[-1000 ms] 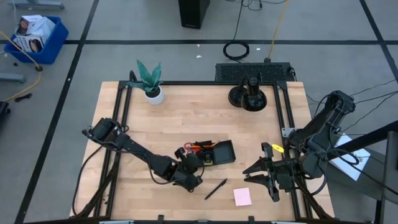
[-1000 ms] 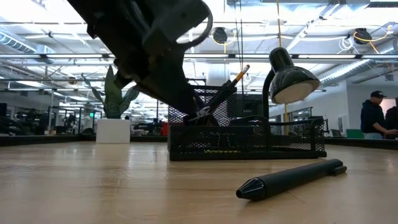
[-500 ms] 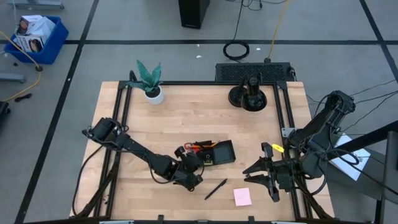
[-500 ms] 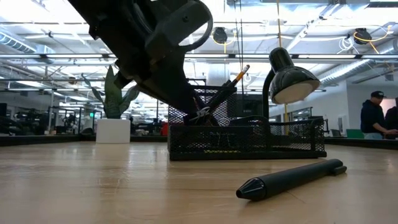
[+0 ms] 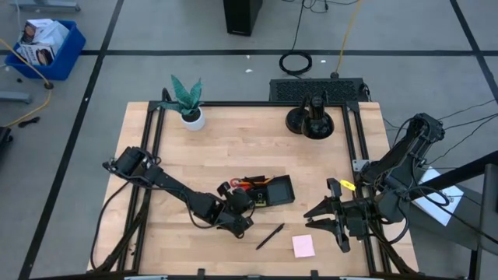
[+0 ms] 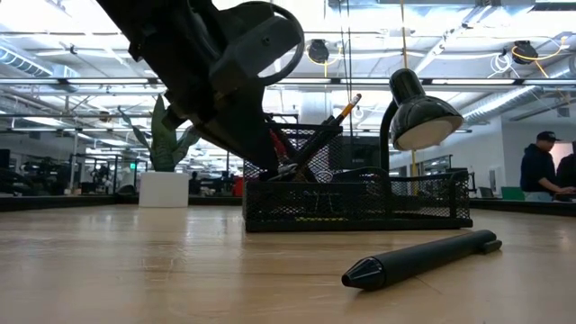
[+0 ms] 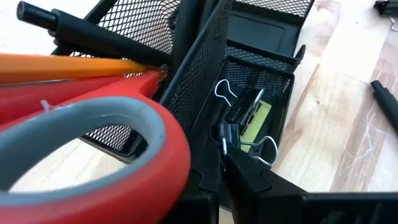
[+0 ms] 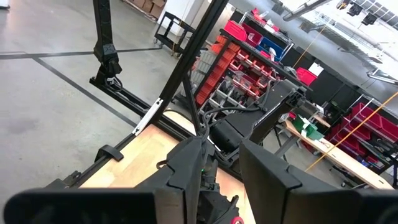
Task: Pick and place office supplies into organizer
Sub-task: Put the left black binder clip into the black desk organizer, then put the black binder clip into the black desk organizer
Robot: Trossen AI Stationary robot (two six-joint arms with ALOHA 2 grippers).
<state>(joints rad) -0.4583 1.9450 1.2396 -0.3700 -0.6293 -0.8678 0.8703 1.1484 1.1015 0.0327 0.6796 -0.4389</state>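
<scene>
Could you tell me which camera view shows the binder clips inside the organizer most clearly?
The left wrist view: the binder clips lie close up in an organizer compartment, wire handles visible. The high view shows only tiny specks there; the low view hides them behind mesh; the right wrist view misses them.

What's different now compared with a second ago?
The left gripper has drawn slightly back from the organizer, so more of the scissors' red handle shows in the low view. The pen, sticky pad and right gripper stayed put.
</scene>
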